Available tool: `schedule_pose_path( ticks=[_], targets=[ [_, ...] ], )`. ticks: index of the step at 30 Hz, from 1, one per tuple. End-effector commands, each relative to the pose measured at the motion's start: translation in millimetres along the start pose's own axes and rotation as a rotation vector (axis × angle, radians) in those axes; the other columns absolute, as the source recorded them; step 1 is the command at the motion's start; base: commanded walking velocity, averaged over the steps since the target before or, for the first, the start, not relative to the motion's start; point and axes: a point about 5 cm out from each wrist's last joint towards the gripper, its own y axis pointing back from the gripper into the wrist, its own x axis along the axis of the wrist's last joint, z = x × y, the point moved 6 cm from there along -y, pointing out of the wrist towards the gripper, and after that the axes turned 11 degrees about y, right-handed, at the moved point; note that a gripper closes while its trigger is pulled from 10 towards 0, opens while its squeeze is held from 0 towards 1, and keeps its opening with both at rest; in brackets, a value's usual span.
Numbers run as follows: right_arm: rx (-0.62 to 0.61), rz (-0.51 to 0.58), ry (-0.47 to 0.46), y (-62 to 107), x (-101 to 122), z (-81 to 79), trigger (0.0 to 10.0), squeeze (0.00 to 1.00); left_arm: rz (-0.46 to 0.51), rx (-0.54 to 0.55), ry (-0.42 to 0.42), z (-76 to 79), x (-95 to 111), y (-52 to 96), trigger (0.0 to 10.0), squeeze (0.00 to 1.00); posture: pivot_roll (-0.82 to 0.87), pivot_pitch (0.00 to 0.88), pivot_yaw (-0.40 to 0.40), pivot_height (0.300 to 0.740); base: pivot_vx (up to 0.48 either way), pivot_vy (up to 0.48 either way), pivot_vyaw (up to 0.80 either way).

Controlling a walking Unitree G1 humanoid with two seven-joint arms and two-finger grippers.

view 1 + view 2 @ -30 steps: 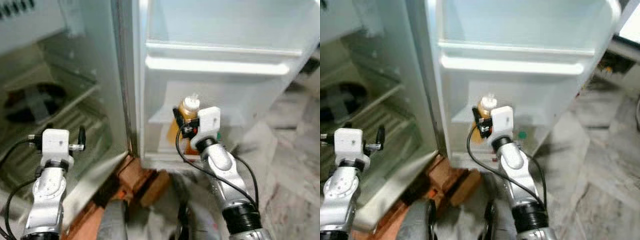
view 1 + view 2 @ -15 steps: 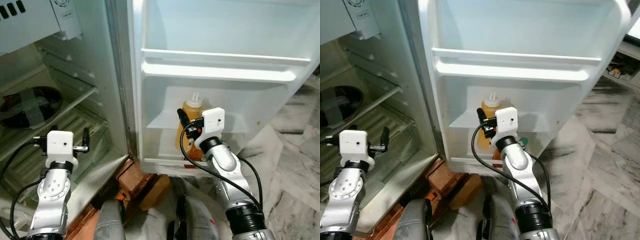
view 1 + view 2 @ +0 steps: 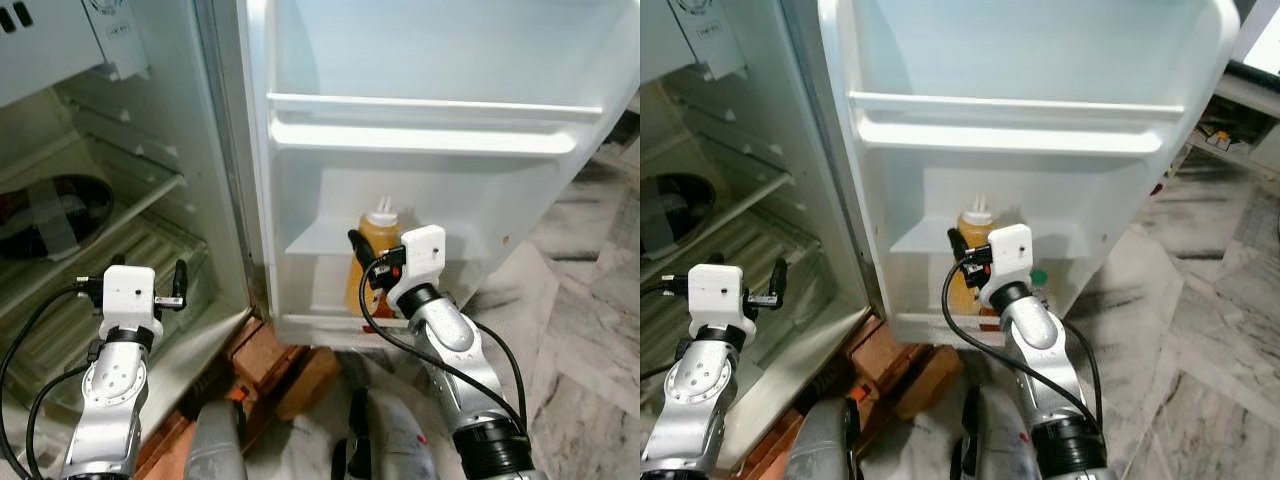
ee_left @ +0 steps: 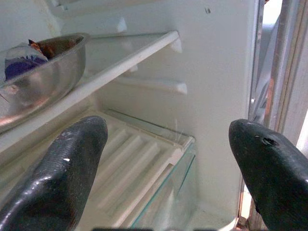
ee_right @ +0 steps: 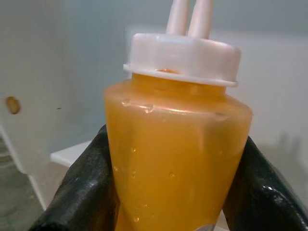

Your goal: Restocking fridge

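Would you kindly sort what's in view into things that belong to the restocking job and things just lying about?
Belongs to the job:
- orange sauce bottle
- right pincer gripping it
- fridge door shelf

Just lying about:
- metal bowl on the inner shelf
- green-capped item
- left pincer, open, idle

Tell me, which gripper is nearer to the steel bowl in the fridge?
Left. The left gripper hangs open before the fridge shelves below the bowl; the right gripper is at the door, shut on the sauce bottle.
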Motion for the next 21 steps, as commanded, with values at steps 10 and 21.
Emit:
schedule_pose_path(
  ticks=[10, 21],
  targets=[
    [0.036, 0.036, 0.001, 1.1, 10, -5.2, 10.0, 0.00, -0.004, -0.004, -0.028, 0.2, 2, -3.3, 10.0, 0.00, 0.09, 0.085, -0.044, 0.526, 0.000, 0.000, 0.00],
    [0.121, 0.015, -0.010, -11.7, 4, -19.0, 10.0, 0.00, -0.017, -0.005, -0.045, -0.2, 1, -1.5, 10.0, 0.00, 0.12, 0.129, -0.044, 0.526, 0.000, 0.000, 0.00]
  ],
)
